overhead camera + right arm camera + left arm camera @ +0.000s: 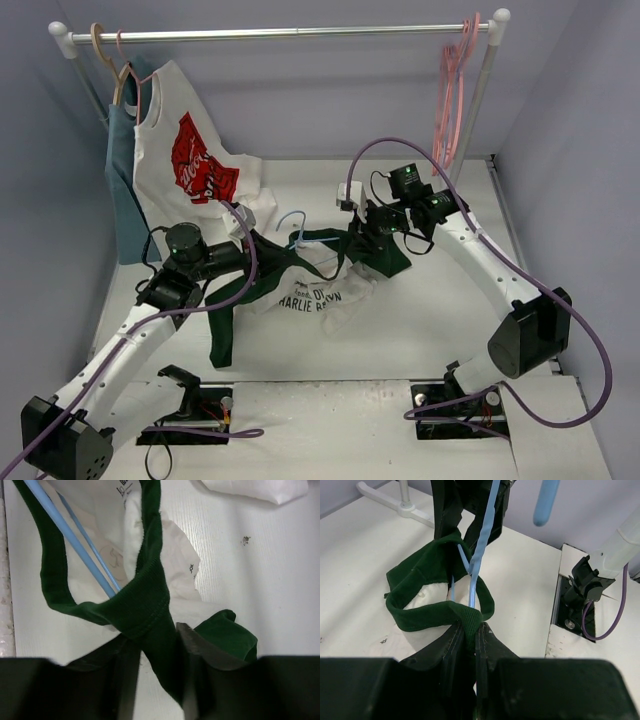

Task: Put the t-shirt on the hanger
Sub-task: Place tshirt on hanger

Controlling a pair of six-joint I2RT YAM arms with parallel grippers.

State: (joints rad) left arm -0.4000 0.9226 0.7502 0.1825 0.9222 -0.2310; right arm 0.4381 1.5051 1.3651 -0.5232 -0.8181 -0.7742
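Bright, even light, prob. overhead; soft shadows; wrist-cam foregrounds out of focus.

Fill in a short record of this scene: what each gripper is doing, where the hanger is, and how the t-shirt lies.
left gripper: shut on the green collar of the t-shirt
right gripper: closing on the collar's other side
hanger: light blue wire, passing through the collar opening
t-shirt body: bunched on the table, collar held up
rail: white shirt with red graphic, pink hangers
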